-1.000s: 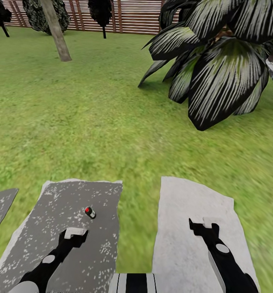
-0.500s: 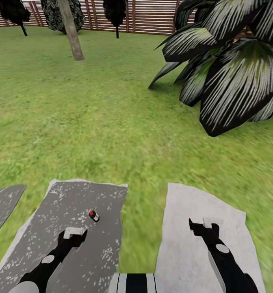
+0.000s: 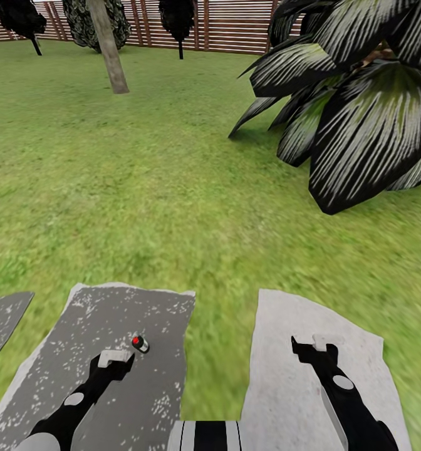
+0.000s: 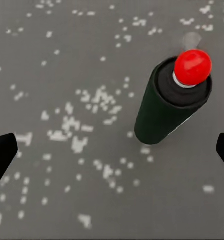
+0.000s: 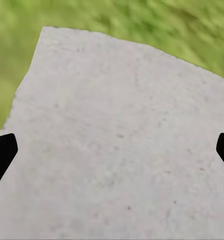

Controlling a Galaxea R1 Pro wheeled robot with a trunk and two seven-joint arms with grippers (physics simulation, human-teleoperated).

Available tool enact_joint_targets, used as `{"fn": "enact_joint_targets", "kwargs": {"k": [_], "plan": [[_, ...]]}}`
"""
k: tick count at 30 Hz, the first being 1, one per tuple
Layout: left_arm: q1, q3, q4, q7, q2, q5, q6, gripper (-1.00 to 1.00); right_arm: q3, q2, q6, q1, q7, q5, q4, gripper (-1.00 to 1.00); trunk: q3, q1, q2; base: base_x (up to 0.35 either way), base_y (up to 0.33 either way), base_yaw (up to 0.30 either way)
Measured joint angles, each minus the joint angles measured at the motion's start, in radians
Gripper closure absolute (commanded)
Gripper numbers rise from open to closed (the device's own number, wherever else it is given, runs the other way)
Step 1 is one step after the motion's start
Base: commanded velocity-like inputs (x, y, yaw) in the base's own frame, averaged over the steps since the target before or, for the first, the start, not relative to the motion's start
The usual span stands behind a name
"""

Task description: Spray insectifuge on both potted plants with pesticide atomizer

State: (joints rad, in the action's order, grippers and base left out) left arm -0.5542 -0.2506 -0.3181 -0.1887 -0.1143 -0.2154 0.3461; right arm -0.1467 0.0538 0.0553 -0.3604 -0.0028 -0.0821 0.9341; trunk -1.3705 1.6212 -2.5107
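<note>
Your left gripper (image 3: 115, 358) hangs over the dark slab (image 3: 91, 351) with its jaws spread wide and nothing between them, and the atomizer (image 3: 139, 343) stands upright on that slab just ahead of the fingertips, slightly toward the right-arm side, not touching them. At the wrist, its red-tipped top (image 4: 192, 67) sits off-centre between your two fingertips (image 4: 2, 155). Your right gripper (image 3: 312, 347) is equally wide open and empty above the pale slab (image 3: 285, 319), well apart from the atomizer.

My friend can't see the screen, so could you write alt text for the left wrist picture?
A small dark green pesticide atomizer with a red knob on top stands upright on a dark grey stone slab flecked with white. The two black fingertips of the left claw sit wide apart, not touching the bottle.
</note>
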Motion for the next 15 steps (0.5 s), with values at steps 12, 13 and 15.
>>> {"fn": "enact_joint_targets", "kwargs": {"k": [12, 13, 15], "plan": [[0.000, 0.001, 0.000, 0.000, 0.000, -0.001, 0.000, -1.00, 0.000, 0.000, 0.000, 0.000, 0.000, 0.000, -0.001, -1.00, 0.000, 0.000, 0.000, 0.089, -0.091, 0.000], [0.000, 0.001, 0.000, 0.000, 0.000, -0.001, 0.000, -1.00, 0.000, 0.000, 0.000, 0.000, 0.000, 0.000, -0.001, -1.00, 0.000, 0.000, 0.000, 0.027, -0.031, 0.000], [0.000, 0.000, 0.000, 0.000, 0.000, -0.001, 0.000, -1.00, 0.000, 0.000, 0.000, 0.000, 0.000, 0.000, -0.001, -1.00, 0.000, 0.000, 0.000, 0.015, -0.018, 0.000]]}}
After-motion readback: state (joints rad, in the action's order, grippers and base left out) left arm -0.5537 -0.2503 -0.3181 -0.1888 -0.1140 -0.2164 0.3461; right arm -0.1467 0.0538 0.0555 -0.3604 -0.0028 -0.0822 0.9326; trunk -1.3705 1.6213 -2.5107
